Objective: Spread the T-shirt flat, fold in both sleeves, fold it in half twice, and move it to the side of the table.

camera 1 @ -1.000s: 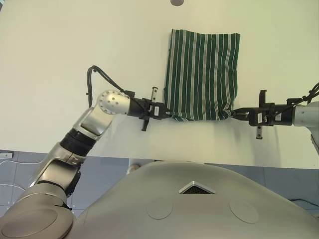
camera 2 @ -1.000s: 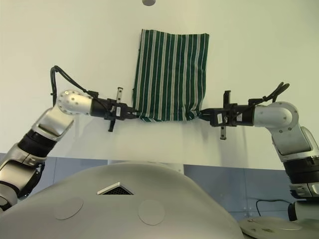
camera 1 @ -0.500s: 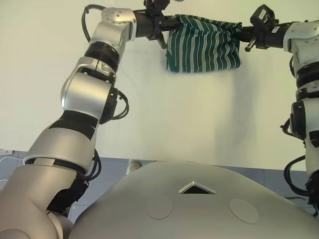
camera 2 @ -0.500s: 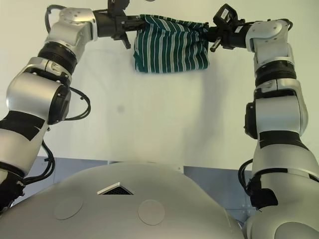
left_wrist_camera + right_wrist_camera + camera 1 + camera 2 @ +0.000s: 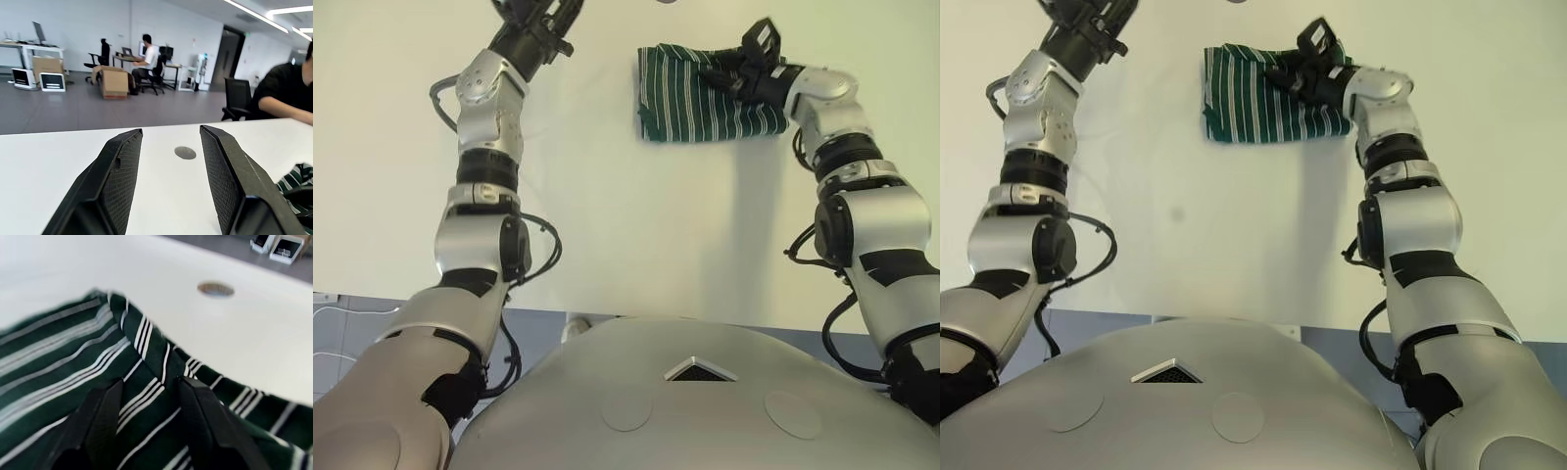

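your folded t-shirt [image 5: 705, 103] lies on the table [image 5: 607, 225] out at about 1 o'clock. your right gripper [image 5: 151, 384] rests on it near the far edge, fingers apart, clamping nothing. your left gripper [image 5: 169, 131] hovers at 11 o'clock, fingers apart, empty.

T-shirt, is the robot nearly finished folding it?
Nearly. The T-shirt already lies folded small on the table. The right gripper sits open on top of it; the left gripper is open, off the cloth. Left to do: moving it to the table's side.
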